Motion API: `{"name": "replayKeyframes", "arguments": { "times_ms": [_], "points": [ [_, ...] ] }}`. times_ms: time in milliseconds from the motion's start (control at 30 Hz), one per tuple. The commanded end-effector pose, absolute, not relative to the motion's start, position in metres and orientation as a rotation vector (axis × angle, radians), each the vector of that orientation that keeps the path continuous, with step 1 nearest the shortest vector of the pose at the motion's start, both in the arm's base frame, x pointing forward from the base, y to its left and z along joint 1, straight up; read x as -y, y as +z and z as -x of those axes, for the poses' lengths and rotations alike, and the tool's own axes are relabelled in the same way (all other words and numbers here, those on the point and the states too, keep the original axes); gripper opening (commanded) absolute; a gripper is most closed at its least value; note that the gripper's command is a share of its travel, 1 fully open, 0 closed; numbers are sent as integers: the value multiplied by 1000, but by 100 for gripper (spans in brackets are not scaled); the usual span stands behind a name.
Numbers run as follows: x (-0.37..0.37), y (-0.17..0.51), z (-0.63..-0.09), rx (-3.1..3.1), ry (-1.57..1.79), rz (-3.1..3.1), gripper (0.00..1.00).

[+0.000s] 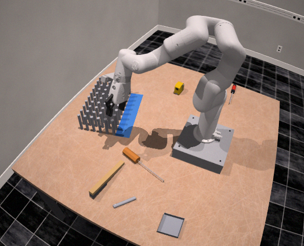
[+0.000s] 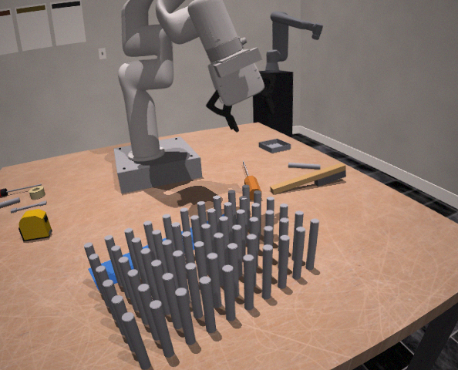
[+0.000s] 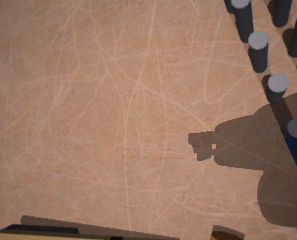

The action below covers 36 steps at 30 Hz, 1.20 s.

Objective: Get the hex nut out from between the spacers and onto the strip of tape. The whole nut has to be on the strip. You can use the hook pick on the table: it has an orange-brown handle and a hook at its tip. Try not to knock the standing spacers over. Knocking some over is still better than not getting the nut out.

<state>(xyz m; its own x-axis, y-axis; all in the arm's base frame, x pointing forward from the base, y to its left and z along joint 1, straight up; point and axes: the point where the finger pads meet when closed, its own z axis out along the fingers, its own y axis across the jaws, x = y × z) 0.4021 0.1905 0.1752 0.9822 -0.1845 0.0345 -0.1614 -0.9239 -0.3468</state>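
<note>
While the nut itself stays out of our sight, we see from the top view why the arm hangs where it does: the gripper (image 1: 115,104) is carried high, its fingers spread wide and holding nothing, over the edge where the spacers (image 1: 98,111) meet the strip of tape (image 1: 129,115). The hook pick (image 1: 136,160) lies well apart on the table (image 1: 67,159), its orange-brown handle toward the spacers and its thin shaft pointing away; we judge it untouched and the likely next target. A wooden bar (image 1: 106,178), a grey rod (image 1: 124,202) and a shallow tray (image 1: 170,225) lie farther along the same side. From the exterior view we find the spacers (image 2: 205,258) standing upright in close rows, none knocked over, with the blue strip (image 2: 109,268) showing only at their far side and the gripper (image 2: 223,113) well above the board. The hex nut is presumably somewhere between those posts, but we cannot pick it out. Through the wrist view we look down on bare wood, a few spacers (image 3: 260,45) at the right edge and the handle's tip (image 3: 227,233) at the bottom edge.
</note>
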Motion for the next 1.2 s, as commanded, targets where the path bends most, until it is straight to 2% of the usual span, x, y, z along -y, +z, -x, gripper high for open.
{"name": "replayKeyframes", "arguments": {
  "times_ms": [0, 467, 533, 1167],
  "points": [
    [-206, 161, -388, -288, -63, 2829, 100],
    [-206, 161, -388, -288, -63, 2829, 100],
    [-221, 139, -367, -348, -30, 2898, 100],
    [-226, 129, -357, -376, -19, 2929, 100]
  ]
}}
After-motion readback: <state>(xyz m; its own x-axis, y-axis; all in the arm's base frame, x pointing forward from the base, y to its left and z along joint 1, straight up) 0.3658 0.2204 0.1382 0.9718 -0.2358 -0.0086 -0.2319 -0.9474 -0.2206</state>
